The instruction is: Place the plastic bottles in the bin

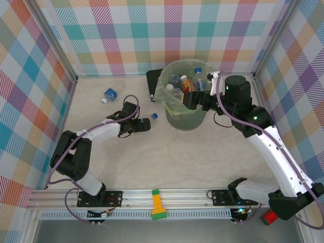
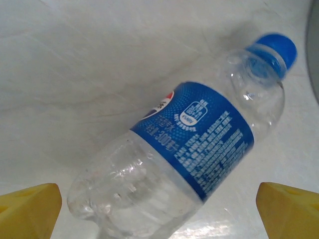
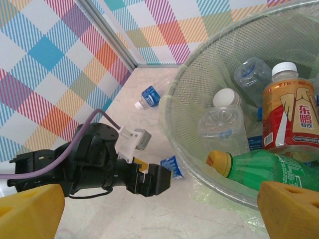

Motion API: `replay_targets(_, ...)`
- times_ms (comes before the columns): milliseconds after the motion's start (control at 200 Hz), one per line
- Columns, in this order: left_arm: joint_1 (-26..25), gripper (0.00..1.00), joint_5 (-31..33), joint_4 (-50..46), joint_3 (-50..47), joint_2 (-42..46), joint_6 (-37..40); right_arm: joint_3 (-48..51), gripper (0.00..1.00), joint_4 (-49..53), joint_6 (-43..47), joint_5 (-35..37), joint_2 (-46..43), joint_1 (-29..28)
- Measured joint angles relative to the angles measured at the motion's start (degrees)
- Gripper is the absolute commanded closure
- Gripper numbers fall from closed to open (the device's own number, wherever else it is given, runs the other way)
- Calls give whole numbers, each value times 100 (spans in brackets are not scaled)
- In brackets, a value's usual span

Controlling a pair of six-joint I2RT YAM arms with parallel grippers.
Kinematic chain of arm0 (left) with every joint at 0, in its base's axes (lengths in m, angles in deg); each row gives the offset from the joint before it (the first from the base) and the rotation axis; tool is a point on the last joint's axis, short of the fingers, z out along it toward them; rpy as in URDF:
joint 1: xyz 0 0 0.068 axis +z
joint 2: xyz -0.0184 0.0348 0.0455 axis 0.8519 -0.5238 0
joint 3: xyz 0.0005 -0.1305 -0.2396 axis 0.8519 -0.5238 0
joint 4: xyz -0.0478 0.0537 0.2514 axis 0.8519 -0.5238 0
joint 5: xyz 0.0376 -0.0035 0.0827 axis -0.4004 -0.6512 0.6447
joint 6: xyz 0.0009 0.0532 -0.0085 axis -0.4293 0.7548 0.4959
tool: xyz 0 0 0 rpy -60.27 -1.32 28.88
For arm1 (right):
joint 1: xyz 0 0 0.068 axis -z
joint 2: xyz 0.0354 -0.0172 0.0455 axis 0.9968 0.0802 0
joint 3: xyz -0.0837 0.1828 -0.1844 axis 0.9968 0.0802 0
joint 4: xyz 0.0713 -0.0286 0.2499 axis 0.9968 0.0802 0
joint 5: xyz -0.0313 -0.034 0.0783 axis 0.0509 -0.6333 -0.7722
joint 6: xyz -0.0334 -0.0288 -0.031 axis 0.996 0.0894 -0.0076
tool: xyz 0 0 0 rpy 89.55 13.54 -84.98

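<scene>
Looking down from above, the top view places the left gripper (image 1: 147, 124) low over the table, just left of the bin (image 1: 186, 120), and the right gripper (image 1: 191, 99) over the bin's near rim. A flat black object (image 1: 152, 81) lies behind the bin.

The left wrist view gives the detail: a clear bottle (image 2: 189, 149) lies on its side on the pale marbled table (image 2: 75, 59). It has a ribbed body, a glossy blue label and a blue cap pointing far right. The left gripper's yellow fingertips (image 2: 30, 209) stand spread wide on either side of the bottle's base, with table showing between each pad and the plastic.

The right wrist view looks into the bin. Its wall is translucent and finely meshed under a thin film liner. Inside rest a green bottle (image 3: 269, 172) with a yellow cap, an orange-labelled bottle (image 3: 291, 119) with a white cap, and crumpled clear bottles (image 3: 222, 127). The right gripper's yellow pads (image 3: 286, 211) are spread wide and hold nothing. A second clear bottle (image 3: 149, 96) lies on the table, far left of the bin.
</scene>
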Motion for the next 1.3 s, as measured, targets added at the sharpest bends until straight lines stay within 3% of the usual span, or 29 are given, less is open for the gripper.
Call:
replay_targets(285,-503,0,-332,173,-87,2,225,2,1,-4,0,4,-129,0)
replay_targets(495,-791,3,92,-166,83,-164,501,79,1,-22,-4,2,-127,0)
replay_targets(810,-817,20,352,-393,822,-1019,743,79,1,-20,-4,7,-131,0)
replay_targets(915,-817,35,398,-468,855,-1078,778,79,1,-20,-2,26,-133,0)
replay_targets(1020,-817,36,424,-498,855,-1078,752,81,1,-22,-2,28,-136,0)
replay_targets(1160,-817,37,446,-540,734,-833,708,101,1,-24,-4,0,-153,0)
replay_targets(1300,-817,38,439,-581,385,94,640,101,1,-63,-37,-177,-151,0)
